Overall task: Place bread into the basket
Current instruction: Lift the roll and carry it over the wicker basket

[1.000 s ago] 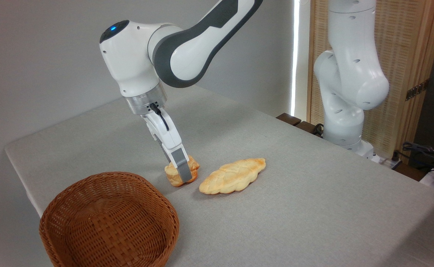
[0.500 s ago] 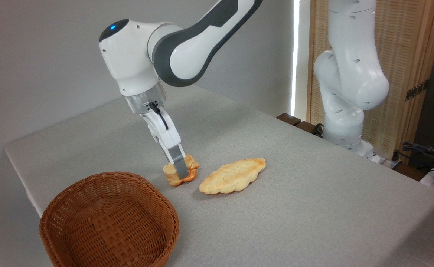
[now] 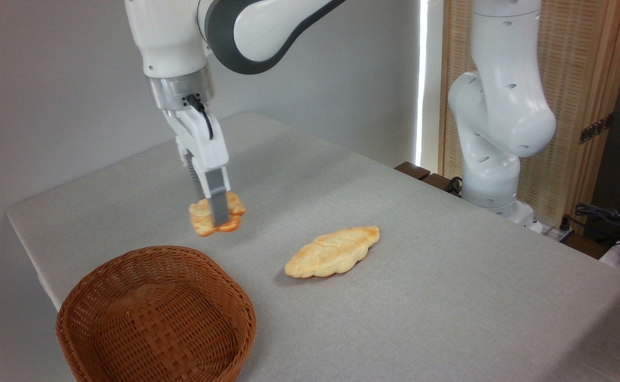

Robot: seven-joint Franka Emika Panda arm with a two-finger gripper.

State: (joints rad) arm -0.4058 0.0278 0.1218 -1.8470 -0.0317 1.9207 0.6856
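The gripper is pinching the bread between its grey fingers, holding it in the air above the table, beyond the far rim of the basket. Risks, as judged: the bun's lumpy, layered sides are offering an uneven purchase, so it may be slipping or tilting during transfer; a release made short of the rim may be dropping it onto the cloth-like grey tabletop. The basket is showing round, shallow, reddish-brown wicker weave, lying empty. The braided loaf, flat and leaf-shaped, is resting well apart; the bun is appearing stubby, golden-tan, toasted.
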